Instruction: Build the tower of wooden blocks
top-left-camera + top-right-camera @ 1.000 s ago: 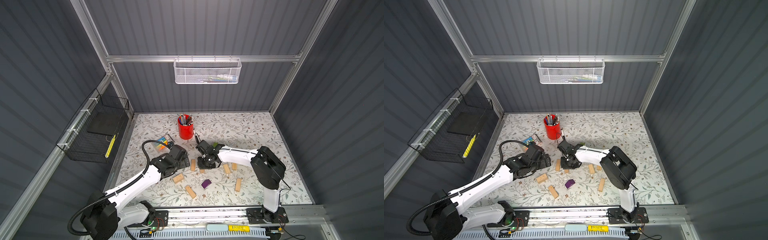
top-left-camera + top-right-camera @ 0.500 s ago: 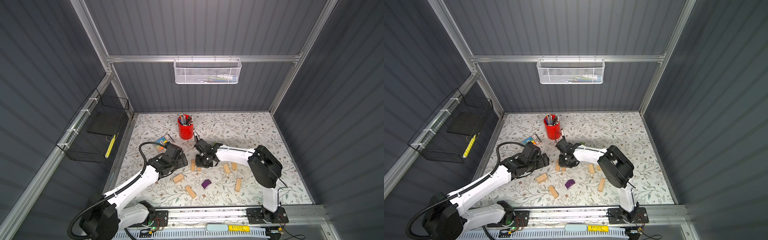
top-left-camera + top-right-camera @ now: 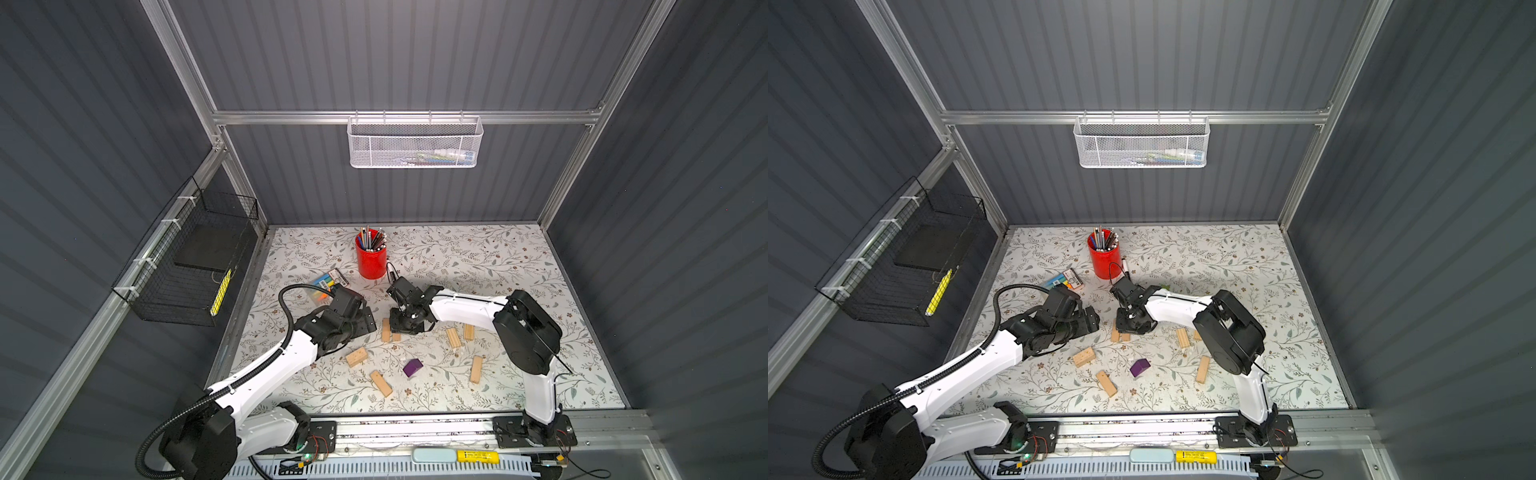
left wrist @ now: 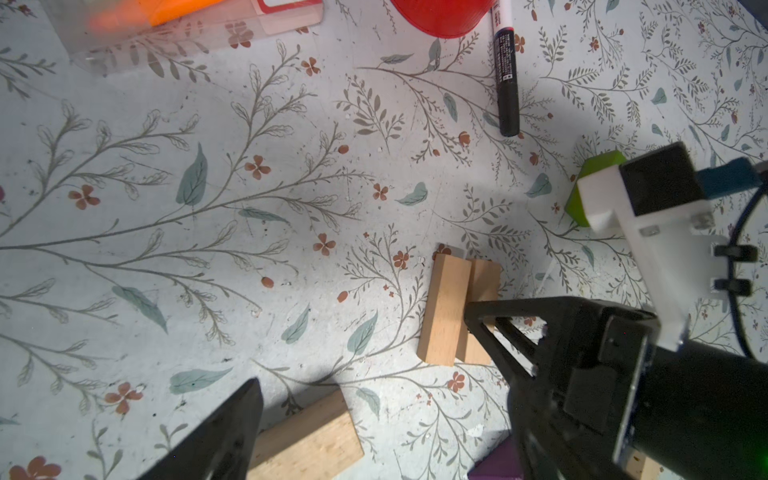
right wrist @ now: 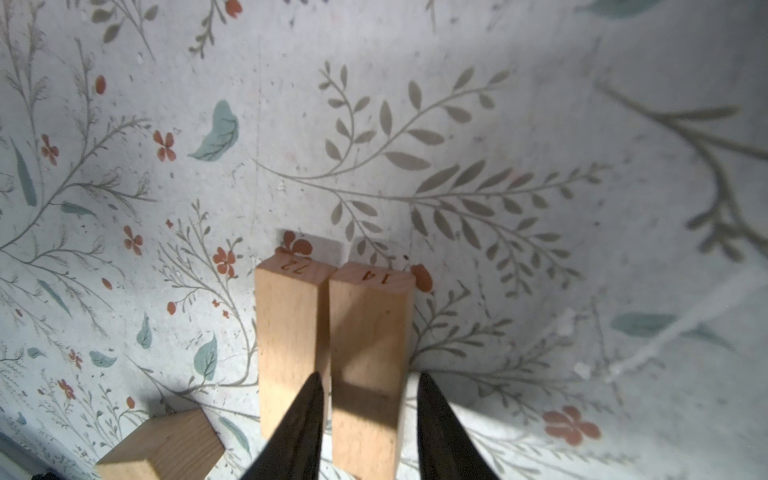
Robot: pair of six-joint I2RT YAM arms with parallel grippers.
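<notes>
While the right gripper [image 5: 368, 375] straddles the block marked 14 [image 5: 370, 316], its jaws stand slightly parted. A sliver of table [image 5: 540, 124] shows beside one finger [image 5: 440, 424], so it looks let go. Block 72 [image 5: 286, 328] lies touching it, just outside the jaws. Left gripper [image 4: 360, 344] gapes wide, holding nothing. The pair sits by one fingertip, w/ the purple block [image 3: 412, 368] apart from both.

Lime-green block [image 4: 598, 164], half hidden
</notes>
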